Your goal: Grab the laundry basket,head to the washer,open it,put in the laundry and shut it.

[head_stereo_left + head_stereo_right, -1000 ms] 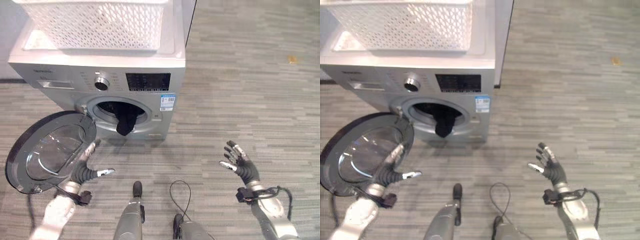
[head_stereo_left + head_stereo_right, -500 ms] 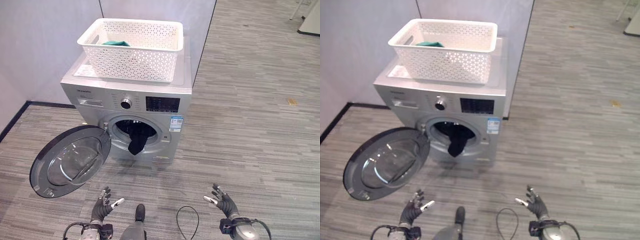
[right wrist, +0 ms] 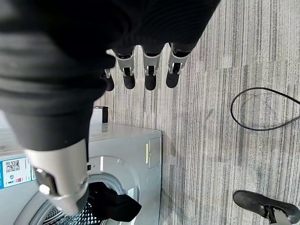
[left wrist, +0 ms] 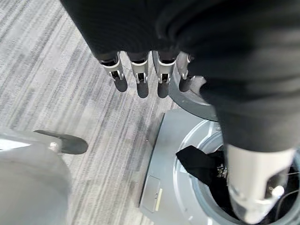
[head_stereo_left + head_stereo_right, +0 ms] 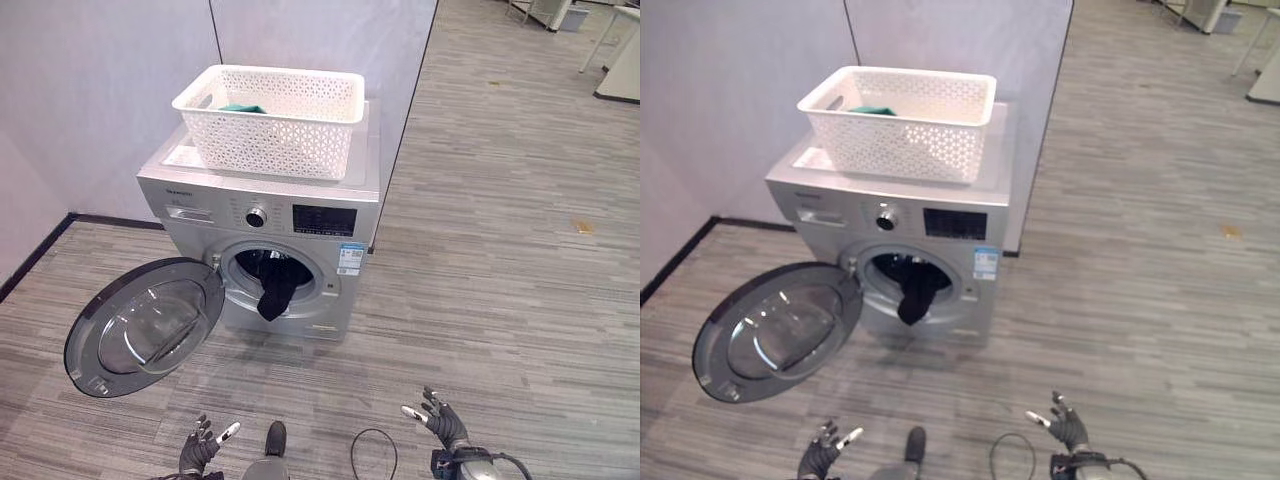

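A silver front-loading washer (image 5: 270, 260) stands against a pale wall, well ahead of both robot hands. Its round door (image 5: 145, 325) hangs wide open, swung out toward the left hand's side. A dark garment (image 5: 276, 289) droops out of the drum opening, over the lower rim. On top of the washer sits a white lattice laundry basket (image 5: 272, 120), with a bit of green cloth (image 5: 243, 108) showing inside at its far end.

The left hand (image 5: 200, 451) is low and near, above the grey plank floor (image 5: 500, 260), with fingers spread and relaxed, holding nothing. The door's lower edge is ahead of it and slightly to its outer side, apart from the fingertips. The right hand (image 5: 440, 422) is also low above the floor, its fingers straight and spread, empty. The washer lies ahead of it and toward the left hand's side, well apart.
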Available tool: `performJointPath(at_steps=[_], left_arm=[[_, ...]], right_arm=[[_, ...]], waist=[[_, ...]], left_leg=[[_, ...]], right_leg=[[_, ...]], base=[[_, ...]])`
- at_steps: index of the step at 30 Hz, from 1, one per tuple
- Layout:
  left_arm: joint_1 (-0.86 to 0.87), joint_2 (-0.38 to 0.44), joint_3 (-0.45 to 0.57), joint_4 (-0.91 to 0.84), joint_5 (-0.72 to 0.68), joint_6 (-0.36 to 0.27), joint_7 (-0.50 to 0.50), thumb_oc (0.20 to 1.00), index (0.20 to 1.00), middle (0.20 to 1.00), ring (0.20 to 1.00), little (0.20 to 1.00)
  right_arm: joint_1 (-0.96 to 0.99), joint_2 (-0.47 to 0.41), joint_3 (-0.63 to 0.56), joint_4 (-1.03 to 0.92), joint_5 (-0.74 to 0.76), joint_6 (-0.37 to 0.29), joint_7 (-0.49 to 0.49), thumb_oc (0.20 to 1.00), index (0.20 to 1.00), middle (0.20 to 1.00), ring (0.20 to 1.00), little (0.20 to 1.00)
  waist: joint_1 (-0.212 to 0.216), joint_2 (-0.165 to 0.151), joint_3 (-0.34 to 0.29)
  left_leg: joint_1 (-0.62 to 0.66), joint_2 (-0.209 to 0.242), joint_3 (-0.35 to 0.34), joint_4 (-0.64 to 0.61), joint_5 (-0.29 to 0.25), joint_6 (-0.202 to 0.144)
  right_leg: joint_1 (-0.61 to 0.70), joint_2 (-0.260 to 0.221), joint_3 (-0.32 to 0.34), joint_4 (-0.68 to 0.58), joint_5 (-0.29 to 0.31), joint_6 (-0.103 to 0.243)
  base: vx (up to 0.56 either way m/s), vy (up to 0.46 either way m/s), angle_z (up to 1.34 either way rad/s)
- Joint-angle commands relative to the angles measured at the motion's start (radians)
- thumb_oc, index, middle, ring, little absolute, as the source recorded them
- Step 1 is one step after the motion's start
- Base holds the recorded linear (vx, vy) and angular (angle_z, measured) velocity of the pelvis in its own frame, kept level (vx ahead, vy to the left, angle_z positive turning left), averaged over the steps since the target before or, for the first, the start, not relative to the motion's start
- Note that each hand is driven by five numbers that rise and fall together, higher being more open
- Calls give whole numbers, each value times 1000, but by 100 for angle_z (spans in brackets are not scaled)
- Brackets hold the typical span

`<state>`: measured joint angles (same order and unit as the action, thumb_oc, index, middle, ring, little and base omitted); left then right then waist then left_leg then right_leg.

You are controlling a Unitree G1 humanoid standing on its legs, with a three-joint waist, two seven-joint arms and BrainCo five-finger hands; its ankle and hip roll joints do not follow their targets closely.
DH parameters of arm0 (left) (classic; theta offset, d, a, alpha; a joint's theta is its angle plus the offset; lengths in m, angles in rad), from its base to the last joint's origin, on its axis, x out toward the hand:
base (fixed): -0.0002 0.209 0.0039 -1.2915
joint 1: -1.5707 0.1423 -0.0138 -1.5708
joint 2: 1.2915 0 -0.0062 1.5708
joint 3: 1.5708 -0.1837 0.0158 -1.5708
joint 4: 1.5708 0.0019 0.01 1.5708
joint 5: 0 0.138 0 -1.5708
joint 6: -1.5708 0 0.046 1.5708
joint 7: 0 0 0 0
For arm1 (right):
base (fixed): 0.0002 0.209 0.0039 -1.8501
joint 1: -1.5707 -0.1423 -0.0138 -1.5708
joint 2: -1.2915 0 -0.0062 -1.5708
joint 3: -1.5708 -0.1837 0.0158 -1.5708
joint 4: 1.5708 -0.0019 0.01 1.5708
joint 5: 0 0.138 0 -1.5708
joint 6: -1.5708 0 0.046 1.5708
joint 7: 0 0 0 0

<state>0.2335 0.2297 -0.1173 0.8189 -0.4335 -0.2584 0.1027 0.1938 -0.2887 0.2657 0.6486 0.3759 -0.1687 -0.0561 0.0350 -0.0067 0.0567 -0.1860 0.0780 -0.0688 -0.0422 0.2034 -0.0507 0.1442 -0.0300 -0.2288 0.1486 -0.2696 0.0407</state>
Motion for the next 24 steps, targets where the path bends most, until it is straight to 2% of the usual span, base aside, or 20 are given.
performJointPath(at_steps=[1, 5, 10, 15, 24], left_arm=[[-63, 13, 53, 34, -30, -61, 21, 1000, 1000, 1000, 1000, 1000], [-85, 13, 51, 107, 35, -77, 57, 1000, 1000, 1000, 1000, 1000], [-86, 12, 53, 141, 67, -88, 79, 1000, 1000, 1000, 1000, 1000], [-72, 7, 67, 199, 76, -91, 80, 1000, 1000, 1000, 1000, 1000], [-57, -6, 60, 188, 45, -90, 49, 1000, 1000, 1000, 1000, 1000]], right_arm=[[-9, 19, -12, -14, -35, -47, -25, 1000, 1000, 1000, 1000, 1000], [-7, 20, -11, 46, -112, -61, -63, 1000, 1000, 1000, 1000, 1000], [5, 18, -44, 96, -126, -79, -86, 1000, 1000, 1000, 1000, 1000], [26, 8, -56, 126, -107, -96, -58, 1000, 1000, 1000, 1000, 1000], [28, 16, -88, 168, -14, -102, -17, 1000, 1000, 1000, 1000, 1000]], waist=[[8, -17, 5], [3, -14, 7], [-9, -9, 9], [-12, -9, 11], [-15, -7, 6]], left_leg=[[-21, 10, 30, -43, 11, -27], [-18, 8, 33, -45, 12, -28], [-18, 5, 37, -45, 8, -29], [-18, 2, 42, -45, 1, -24], [-20, 0, 50, -45, -4, -23]], right_leg=[[16, -1, 31, -59, 21, -9], [17, -2, 32, -50, 19, -10], [13, -4, 27, -36, 14, -8], [10, -15, 30, -42, 26, 4], [14, -20, 32, -55, 35, 8]], base=[[-4, 24, -4], [-6, 13, -2], [-5, 23, 1], [-7, 12, 1], [1, 9, -3]])
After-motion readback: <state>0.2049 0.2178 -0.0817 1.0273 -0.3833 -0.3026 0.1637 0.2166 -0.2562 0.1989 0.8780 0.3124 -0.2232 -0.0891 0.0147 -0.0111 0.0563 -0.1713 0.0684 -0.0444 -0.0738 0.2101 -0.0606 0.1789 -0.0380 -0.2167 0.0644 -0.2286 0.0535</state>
